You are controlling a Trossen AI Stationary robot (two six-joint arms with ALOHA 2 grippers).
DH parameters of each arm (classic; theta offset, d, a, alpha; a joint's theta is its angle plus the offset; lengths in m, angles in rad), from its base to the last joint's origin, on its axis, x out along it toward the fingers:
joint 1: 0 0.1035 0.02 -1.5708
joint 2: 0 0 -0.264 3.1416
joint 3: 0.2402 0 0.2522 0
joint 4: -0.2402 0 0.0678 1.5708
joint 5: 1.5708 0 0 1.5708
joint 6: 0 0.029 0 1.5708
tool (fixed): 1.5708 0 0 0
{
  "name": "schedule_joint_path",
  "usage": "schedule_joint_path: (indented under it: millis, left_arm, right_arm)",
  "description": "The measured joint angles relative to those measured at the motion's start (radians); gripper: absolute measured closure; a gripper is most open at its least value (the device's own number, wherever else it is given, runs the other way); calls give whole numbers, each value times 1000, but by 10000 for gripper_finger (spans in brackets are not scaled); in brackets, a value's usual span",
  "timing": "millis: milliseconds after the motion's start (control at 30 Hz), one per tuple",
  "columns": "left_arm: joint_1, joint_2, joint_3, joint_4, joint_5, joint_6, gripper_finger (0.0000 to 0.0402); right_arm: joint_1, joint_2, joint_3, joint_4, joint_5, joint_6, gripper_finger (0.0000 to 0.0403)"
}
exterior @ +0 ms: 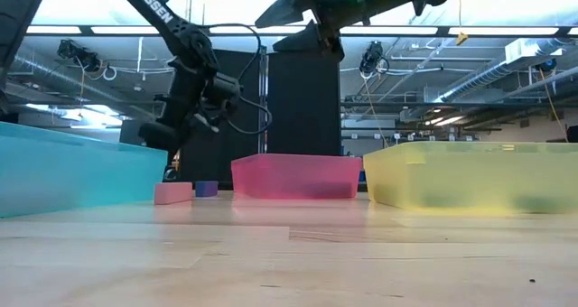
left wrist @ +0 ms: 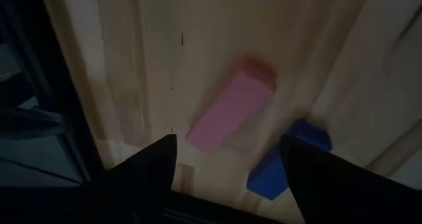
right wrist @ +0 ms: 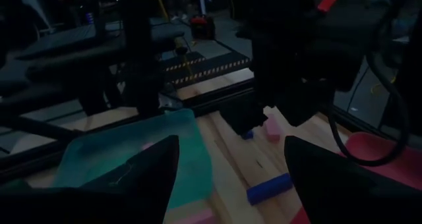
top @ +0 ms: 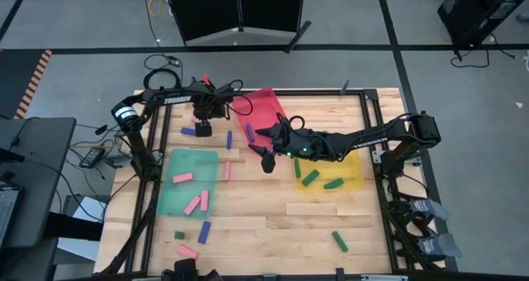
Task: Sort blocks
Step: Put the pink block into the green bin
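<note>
Hovering left hand (left wrist: 227,161) open above pink block (left wrist: 229,114), blue block (left wrist: 280,165) beside

Three trays (top: 192,159) spread across table (top: 273,219); blocks (top: 193,204) lying inside them and scattered between, near front edge.

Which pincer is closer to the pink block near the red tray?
Left. The left pincer hangs open right above the pink block. The right pincer is farther off, over the near edge of the red tray.

Overhead camera straight down, low camera level across the table (exterior: 289,253), left wrist camera close above blocks, right wrist camera looking out across the table.
</note>
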Motion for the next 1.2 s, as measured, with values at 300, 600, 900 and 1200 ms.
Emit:
schedule_joint_path:
  millis: [300, 600, 900, 1200]
  left_arm:
    - [40, 45, 0, 15, -2, 64, 131]
    - [52, 78, 0, 54, 19, 98, 133]
    - [53, 142, 1, 53, 37, 114, 134]
    - [72, 158, 2, 45, 62, 117, 244]
  right_arm:
    - [0, 0, 0, 0, 0, -2, 121]
    - [0, 0, 0, -1, 0, 5, 122]
    - [0, 0, 0, -1, 0, 13, 122]
    - [10, 0, 0, 1, 0, 16, 129]
